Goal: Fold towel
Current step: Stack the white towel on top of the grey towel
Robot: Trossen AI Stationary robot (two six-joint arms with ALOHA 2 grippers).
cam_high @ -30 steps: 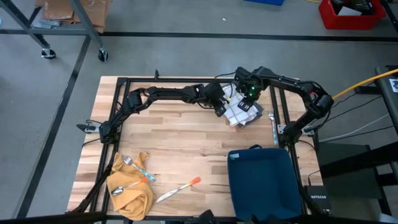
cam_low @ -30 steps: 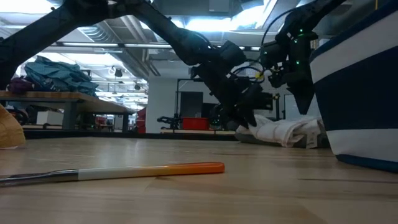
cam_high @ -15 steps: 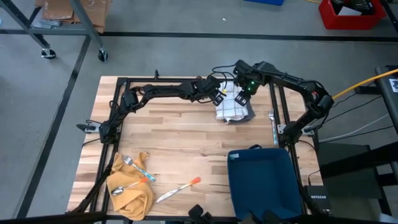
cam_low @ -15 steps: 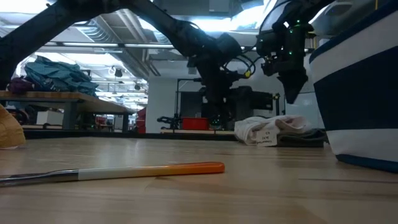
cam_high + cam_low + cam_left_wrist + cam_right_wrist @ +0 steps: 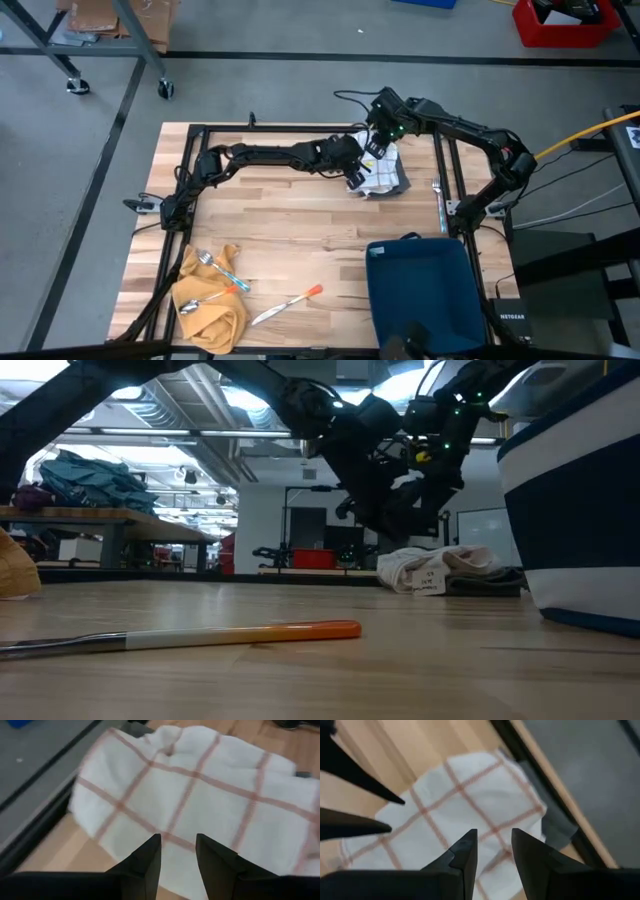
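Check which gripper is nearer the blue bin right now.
Left, narrowly. The left gripper hovers at the towel's near-left edge; the right gripper hangs over its far edge, farther from the blue bin.

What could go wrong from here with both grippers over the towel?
The towel lies folded near the table's far edge, right of centre, so a push could slide it off. The left gripper and right gripper hover close together with open fingers and might collide. Either could pinch several layers and spoil the fold.
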